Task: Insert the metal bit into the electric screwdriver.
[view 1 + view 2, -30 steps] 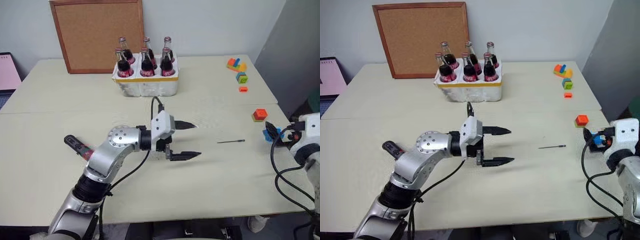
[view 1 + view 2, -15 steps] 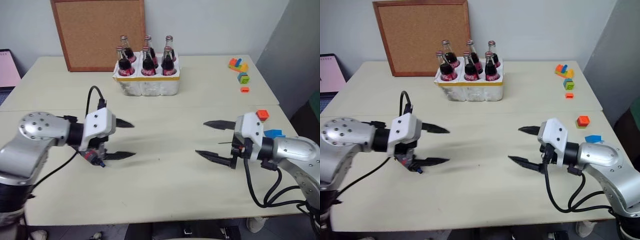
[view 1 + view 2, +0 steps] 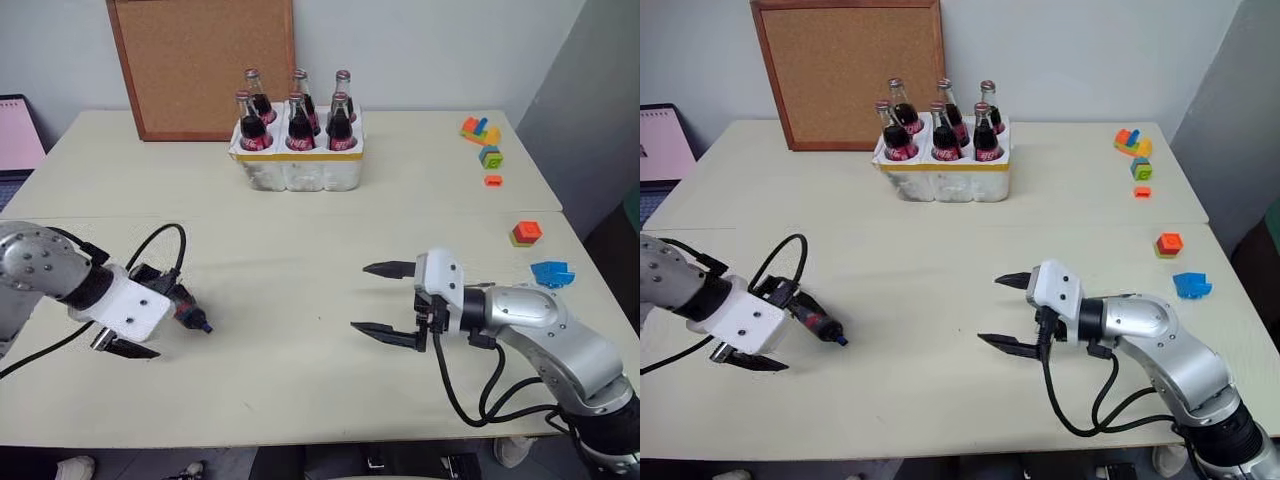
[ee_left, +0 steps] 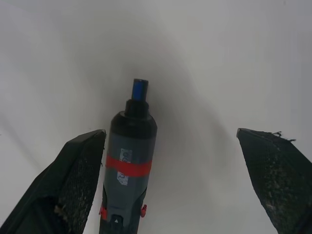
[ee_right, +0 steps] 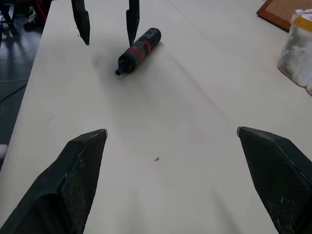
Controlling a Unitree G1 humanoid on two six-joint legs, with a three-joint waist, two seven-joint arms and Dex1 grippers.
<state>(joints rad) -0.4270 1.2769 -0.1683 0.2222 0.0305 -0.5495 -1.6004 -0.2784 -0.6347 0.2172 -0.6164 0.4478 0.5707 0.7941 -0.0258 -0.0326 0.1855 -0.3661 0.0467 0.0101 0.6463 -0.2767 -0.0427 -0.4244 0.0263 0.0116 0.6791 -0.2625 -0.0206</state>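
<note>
Both our arms are swinging leftward since a second ago. From the head views, our left gripper (image 3: 125,335) is hanging over the electric screwdriver (image 3: 818,325) lying on the counter (image 3: 300,200), while our right gripper (image 3: 385,300) is hovering mid-counter, jaws wide. White housing is hiding most of the left fingers there. The left wrist view is showing the screwdriver's matte black body, red band and blue tip beside one finger (image 4: 73,175), jaws wide. The right wrist view is showing the screwdriver well apart. We cannot make out the metal bit.
</note>
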